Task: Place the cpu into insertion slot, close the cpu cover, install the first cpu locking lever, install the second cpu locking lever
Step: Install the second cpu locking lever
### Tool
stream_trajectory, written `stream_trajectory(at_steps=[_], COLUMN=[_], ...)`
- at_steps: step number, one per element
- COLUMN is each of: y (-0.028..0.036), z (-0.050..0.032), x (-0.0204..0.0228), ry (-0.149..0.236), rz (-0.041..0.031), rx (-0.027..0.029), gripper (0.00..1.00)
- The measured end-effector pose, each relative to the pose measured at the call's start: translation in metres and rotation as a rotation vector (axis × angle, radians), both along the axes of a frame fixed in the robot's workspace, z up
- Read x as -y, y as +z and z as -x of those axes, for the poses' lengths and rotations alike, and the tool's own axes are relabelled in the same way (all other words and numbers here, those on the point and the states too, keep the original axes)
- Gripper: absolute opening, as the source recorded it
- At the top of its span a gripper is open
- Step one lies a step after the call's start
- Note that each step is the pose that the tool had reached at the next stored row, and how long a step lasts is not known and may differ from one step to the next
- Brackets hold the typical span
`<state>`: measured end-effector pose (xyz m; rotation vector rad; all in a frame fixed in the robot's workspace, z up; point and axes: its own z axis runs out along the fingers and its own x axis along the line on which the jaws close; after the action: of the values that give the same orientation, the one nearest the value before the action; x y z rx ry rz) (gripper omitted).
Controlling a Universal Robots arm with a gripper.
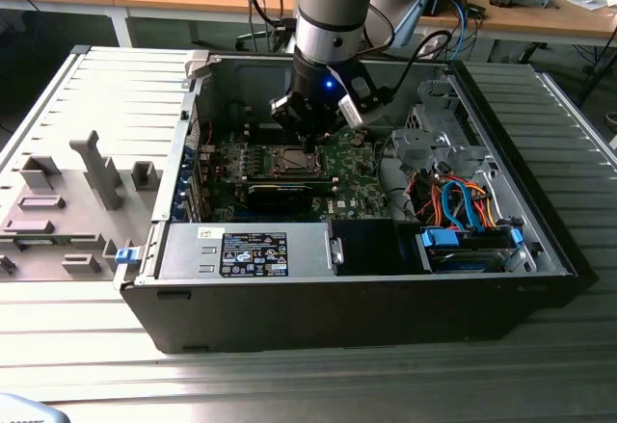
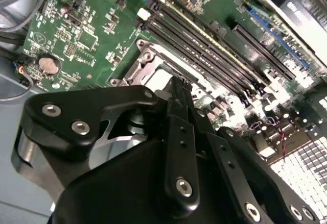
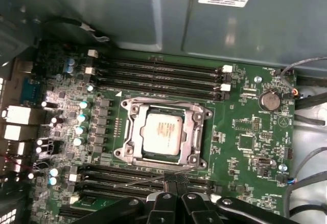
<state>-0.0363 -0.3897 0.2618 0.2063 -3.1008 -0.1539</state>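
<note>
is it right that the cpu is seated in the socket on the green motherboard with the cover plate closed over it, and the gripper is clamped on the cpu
Not quite. The gripper holds nothing; in the first wrist view its fingertips hover at the socket's edge, beside the cpu. The rest stands: the cpu sits in the insertion slot on the green motherboard, with the cpu cover closed over it.

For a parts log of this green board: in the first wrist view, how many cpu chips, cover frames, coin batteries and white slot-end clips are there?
Square silvery-grey cpu chip: 1
Thin silvery metal cover frame: 1
Round silver coin battery: 1
Small white slot-end clips: 6
Total: 9
</note>
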Motion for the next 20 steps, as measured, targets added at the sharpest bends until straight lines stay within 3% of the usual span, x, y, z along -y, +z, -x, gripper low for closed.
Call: stream_trajectory(at_steps=[4, 5, 8, 12, 15, 16, 17, 19, 20], y=[-0.0002, -0.0003, -0.0006, -0.002, -0.0033, -0.0038, -0.0045, -0.0048, -0.0049], z=[0.0071, 0.0088, 0.0109, 0.0119, 0.0122, 0.0123, 0.0131, 0.0142, 0.0149], x=[0.0024, 0.003, 0.0039, 0.0043, 0.0045, 0.0046, 0.0052, 0.0082, 0.0125], ry=[0.0, 0.0, 0.0, 0.0, 0.0, 0.0, 0.0, 0.0, 0.0], rz=[-0.0301, -0.0486, -0.0883, -0.1248, -0.1465, -0.1566, -0.172, -0.1752, -0.1754], rx=[0.0001, 0.0, 0.0001, 0.0, 0.0, 0.0001, 0.0001, 0.0, 0.0], gripper=[0.11, 0.11, 0.11, 0.11, 0.11, 0.11, 0.11, 0.11, 0.11])
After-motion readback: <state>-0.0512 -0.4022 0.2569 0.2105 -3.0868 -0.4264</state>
